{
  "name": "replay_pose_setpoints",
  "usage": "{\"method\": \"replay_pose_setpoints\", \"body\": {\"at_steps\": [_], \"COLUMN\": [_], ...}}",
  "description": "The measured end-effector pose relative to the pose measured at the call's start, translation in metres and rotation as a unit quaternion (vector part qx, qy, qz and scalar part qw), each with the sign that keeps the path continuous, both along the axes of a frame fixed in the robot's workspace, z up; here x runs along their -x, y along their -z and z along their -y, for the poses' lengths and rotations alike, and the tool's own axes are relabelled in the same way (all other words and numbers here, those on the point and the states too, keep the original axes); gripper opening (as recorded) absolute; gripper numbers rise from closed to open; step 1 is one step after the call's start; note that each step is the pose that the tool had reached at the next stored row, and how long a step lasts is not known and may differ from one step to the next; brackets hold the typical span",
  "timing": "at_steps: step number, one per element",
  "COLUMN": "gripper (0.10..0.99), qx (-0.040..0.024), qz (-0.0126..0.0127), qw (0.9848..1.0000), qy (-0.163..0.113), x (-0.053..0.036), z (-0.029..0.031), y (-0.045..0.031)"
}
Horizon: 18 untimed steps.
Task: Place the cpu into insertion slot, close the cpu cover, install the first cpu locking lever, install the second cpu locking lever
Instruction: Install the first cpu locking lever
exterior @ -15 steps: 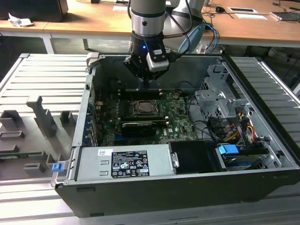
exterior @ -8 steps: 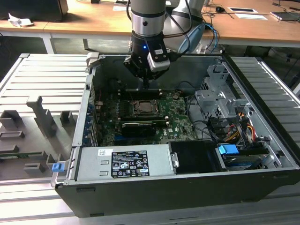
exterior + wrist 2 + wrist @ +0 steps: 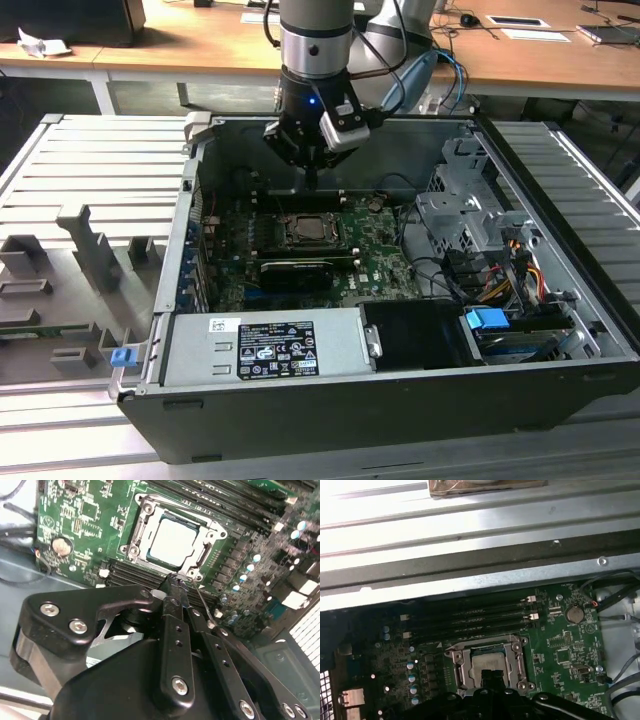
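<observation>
The cpu (image 3: 172, 542) lies flat in its socket on the green motherboard, its silvery top showing through the square window of the cpu cover (image 3: 141, 527). The cover lies down around it. A thin wire locking lever (image 3: 202, 604) slants up from the socket's corner, right beside my fingertips. My gripper (image 3: 176, 582) hovers just off that edge of the socket, its fingers pressed together with nothing seen between them. In the exterior view the gripper (image 3: 313, 182) hangs above the socket (image 3: 312, 232), towards the case's back wall. In the first wrist view the cpu (image 3: 487, 664) sits just beyond the gripper (image 3: 492, 676).
The open computer case (image 3: 560, 200) rests on a slatted metal table. Memory slots (image 3: 475, 615) run alongside the socket. A power supply (image 3: 265, 345) sits at the front, and a drive cage with cables (image 3: 480, 240) fills the exterior view's right. A grey fixture tray (image 3: 70, 270) lies at the exterior view's left.
</observation>
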<state>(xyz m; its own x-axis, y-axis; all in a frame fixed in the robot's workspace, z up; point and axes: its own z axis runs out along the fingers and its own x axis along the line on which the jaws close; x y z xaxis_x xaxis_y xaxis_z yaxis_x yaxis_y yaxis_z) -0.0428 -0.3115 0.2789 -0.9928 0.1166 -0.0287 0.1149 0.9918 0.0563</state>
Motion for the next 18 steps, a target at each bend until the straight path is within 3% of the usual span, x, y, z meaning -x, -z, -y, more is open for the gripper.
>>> {"method": "replay_pose_setpoints", "body": {"at_steps": [4, 11, 18], "gripper": [0.106, 0.106, 0.106], "qx": [0.0000, 0.0000, 0.0000], "qz": [0.0000, 0.0000, 0.0000], "qw": [0.9994, 0.9964, 0.9960], "qy": [-0.036, -0.085, -0.090], "x": [0.0001, 0.0005, 0.0024], "z": [0.0000, 0.0000, 0.0000], "y": [0.0000, 0.0001, 0.0001]}}
